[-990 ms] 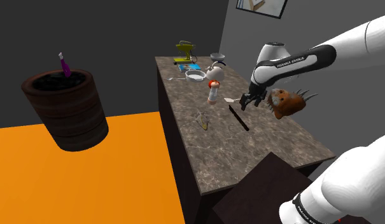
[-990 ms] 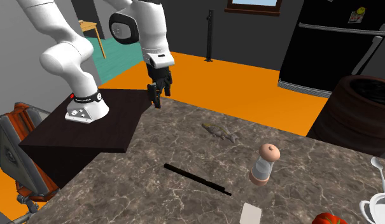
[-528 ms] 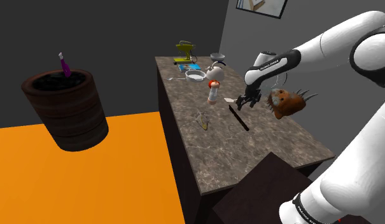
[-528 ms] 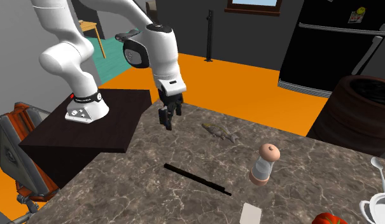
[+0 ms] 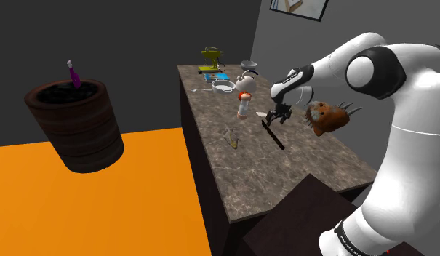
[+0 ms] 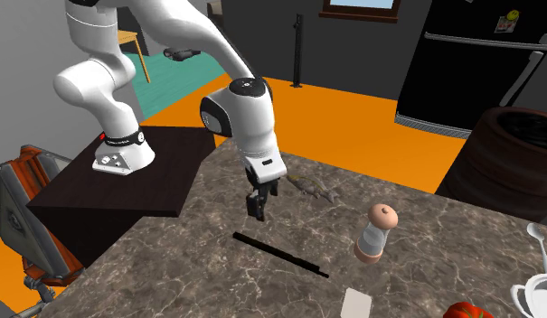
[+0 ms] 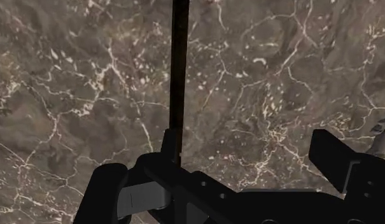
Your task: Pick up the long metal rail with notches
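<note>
- Gripper (image 6: 256,206) wide open; black fingers (image 7: 337,159) well apart, clasping nothing; pointing down, low over the marbled counter (image 6: 425,271)
- Rail (image 6: 280,254) flat on the counter, near the gripper at about 5 o'clock in the second exterior view; from the wrist, off-centre, running away from beside one finger rather than midway between the two
- Probably stiff, thin and fairly light, perhaps slick; low profile, so little to pinch; best taken across the narrow width near mid-length to avoid tipping; notches too small to make out
- Counted: one rail; one grinder (image 6: 373,232) at 3 o'clock from it; one white card (image 6: 356,303) at 4 o'clock; one small fish-like piece (image 6: 312,187) at 2 o'clock from the gripper
</note>
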Robot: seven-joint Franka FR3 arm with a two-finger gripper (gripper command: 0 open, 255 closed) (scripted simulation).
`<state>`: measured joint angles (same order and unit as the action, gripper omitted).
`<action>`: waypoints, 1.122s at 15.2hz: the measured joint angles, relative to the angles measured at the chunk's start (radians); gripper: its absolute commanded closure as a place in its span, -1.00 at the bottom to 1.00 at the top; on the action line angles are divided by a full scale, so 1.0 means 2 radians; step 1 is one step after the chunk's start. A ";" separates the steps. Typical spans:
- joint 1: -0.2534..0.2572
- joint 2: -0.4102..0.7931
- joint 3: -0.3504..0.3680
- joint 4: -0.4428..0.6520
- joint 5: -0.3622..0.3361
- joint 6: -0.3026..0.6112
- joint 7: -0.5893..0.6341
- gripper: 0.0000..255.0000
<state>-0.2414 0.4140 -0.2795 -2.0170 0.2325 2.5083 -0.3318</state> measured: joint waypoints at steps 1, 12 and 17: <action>-0.010 0.017 0.004 0.014 0.010 0.003 -0.010 -1.00; -0.080 0.196 0.042 0.205 0.067 -0.004 -0.041 -1.00; -0.086 0.222 0.048 0.217 0.072 0.011 -0.046 -1.00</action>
<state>-0.4132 0.8588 -0.1835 -1.5836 0.3774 2.5299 -0.4242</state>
